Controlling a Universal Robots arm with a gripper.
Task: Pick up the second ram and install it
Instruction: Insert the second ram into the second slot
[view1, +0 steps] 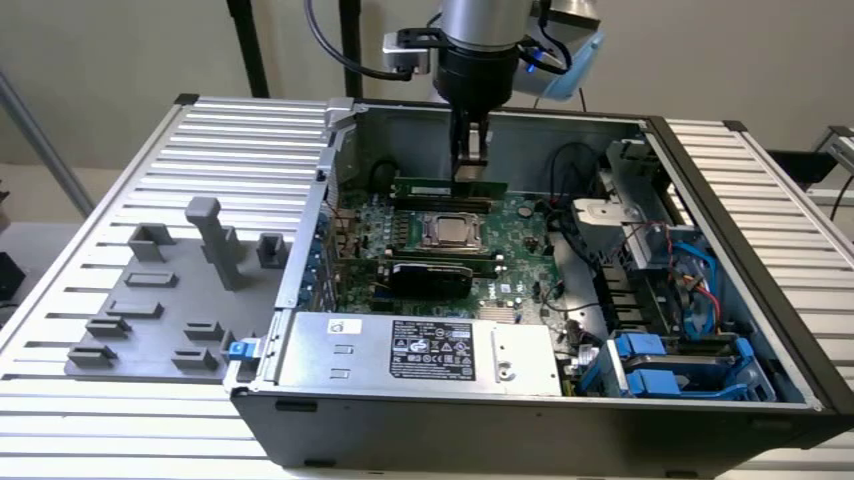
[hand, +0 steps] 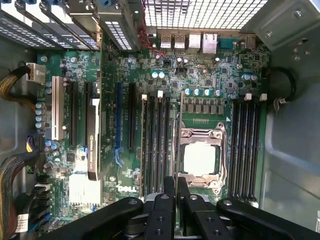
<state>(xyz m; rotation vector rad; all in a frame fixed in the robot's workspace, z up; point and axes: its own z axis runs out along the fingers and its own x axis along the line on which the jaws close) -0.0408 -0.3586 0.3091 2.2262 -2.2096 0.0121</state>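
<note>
In the exterior view my gripper hangs inside the open computer case, shut on the second ram. The ram is a thin green stick held level above the motherboard, just beyond the CPU socket. The wrist view looks straight down on the board. There the two black fingers are pressed together, and the ram's thin edge runs out from between them. That edge lies between a bank of long black memory slots and the CPU socket. A second bank of slots sits on the socket's other side.
A grey holder tray with upright blocks lies on the slatted table at the exterior view's left. Inside the case are the power supply at the front, blue drive bays, loose cables and expansion slots.
</note>
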